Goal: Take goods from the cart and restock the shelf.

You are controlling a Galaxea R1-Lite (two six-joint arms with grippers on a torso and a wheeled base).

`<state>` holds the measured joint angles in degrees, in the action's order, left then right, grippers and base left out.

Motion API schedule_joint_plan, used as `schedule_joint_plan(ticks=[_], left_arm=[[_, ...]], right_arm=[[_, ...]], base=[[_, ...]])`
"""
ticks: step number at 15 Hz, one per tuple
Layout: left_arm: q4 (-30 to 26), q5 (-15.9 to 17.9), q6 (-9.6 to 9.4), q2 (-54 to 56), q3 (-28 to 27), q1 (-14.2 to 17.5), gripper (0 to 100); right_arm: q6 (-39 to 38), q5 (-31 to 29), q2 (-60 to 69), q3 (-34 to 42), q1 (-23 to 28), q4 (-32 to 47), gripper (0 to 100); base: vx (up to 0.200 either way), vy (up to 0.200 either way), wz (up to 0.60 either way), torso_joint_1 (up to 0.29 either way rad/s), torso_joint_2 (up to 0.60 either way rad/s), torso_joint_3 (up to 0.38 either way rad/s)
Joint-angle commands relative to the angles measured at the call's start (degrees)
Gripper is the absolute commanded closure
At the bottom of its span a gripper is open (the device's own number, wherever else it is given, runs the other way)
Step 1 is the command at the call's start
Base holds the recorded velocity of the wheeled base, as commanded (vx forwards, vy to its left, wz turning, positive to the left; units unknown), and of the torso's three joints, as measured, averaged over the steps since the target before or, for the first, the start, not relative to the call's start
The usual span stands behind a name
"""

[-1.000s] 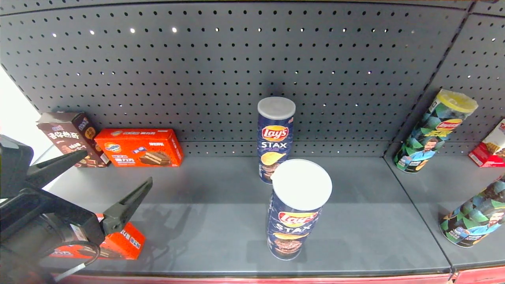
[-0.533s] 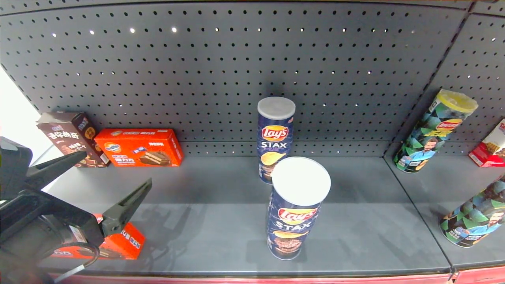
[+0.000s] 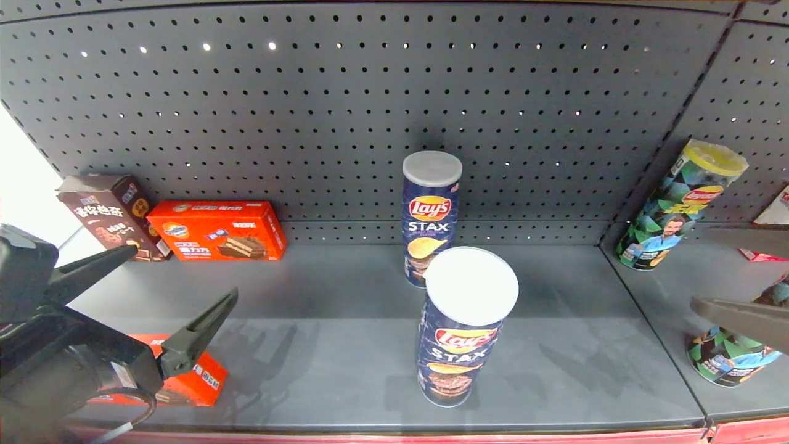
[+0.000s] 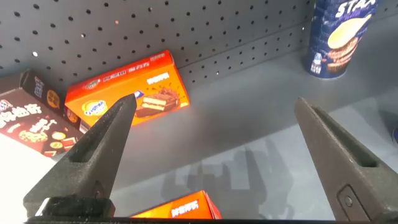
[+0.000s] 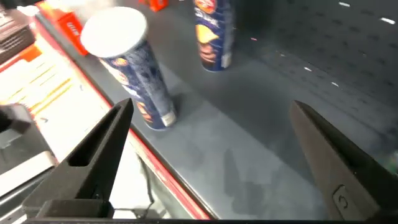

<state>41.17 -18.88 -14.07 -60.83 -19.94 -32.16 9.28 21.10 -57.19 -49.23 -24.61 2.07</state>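
Observation:
The grey shelf (image 3: 345, 333) holds two blue chip cans with white lids, one at the front (image 3: 465, 327) and one at the back (image 3: 431, 216). My left gripper (image 3: 185, 270) hangs open and empty over the shelf's left end, above an orange box (image 3: 197, 377) at the front edge. In the left wrist view the gripper (image 4: 214, 106) frames bare shelf, with that orange box (image 4: 180, 210) just below it. My right gripper (image 3: 700, 266) stands open and empty at the right edge, well right of the front can. The right wrist view has the gripper (image 5: 211, 107) wide apart, beyond both cans (image 5: 134, 62) (image 5: 214, 31).
At the back left stand a second orange box (image 3: 217, 230) and a brown box (image 3: 108, 213). The neighbouring shelf bay on the right holds two green chip cans (image 3: 678, 206) (image 3: 736, 351) and a red box (image 3: 770, 216). A perforated back wall (image 3: 370, 111) closes the shelf.
My right gripper has come into the head view from the right, over the right bay. The left gripper has sunk slightly. The goods on the shelf have not moved.

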Motion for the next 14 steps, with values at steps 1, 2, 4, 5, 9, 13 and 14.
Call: schedule_joint_plan(ticks=[1, 2, 4, 5, 9, 13, 14], left_arm=[[0.05, -0.01, 0.01, 0.19, 0.34, -0.01, 0], [0.05, -0.01, 0.01, 0.54, 0.7, -0.01, 0], [0.05, -0.01, 0.01, 0.54, 0.61, -0.01, 0], [0.05, -0.01, 0.01, 0.54, 0.7, -0.01, 0], [0.05, 0.16, 0.01, 0.36, 0.61, -0.01, 0], [0.05, 0.07, 0.01, 0.45, 0.61, -0.01, 0], [0.05, 0.07, 0.01, 0.45, 0.61, -0.01, 0]], right_arm=[[0.04, -0.01, -3.72, -1.66, -1.58, 0.12, 0], [0.13, -0.01, -6.71, -3.95, -3.34, 0.04, 0], [0.3, -0.1, -9.08, -4.56, -4.39, -0.31, 0], [0.3, -0.1, -10.05, -4.92, -5.27, -0.31, 0], [0.39, -0.1, -13.65, -5.71, -7.38, -0.49, 0], [0.83, -0.18, -16.11, -5.18, -7.82, -0.49, 0], [0.92, -0.1, -16.47, -5.09, -8.08, -0.4, 0]], base=[[0.0, 0.0, 0.0, 0.0, 0.0, 0.0], [0.0, 0.0, 0.0, 0.0, 0.0, 0.0], [0.0, 0.0, 0.0, 0.0, 0.0, 0.0], [0.0, 0.0, 0.0, 0.0, 0.0, 0.0], [0.0, 0.0, 0.0, 0.0, 0.0, 0.0], [0.0, 0.0, 0.0, 0.0, 0.0, 0.0], [0.0, 0.0, 0.0, 0.0, 0.0, 0.0]])
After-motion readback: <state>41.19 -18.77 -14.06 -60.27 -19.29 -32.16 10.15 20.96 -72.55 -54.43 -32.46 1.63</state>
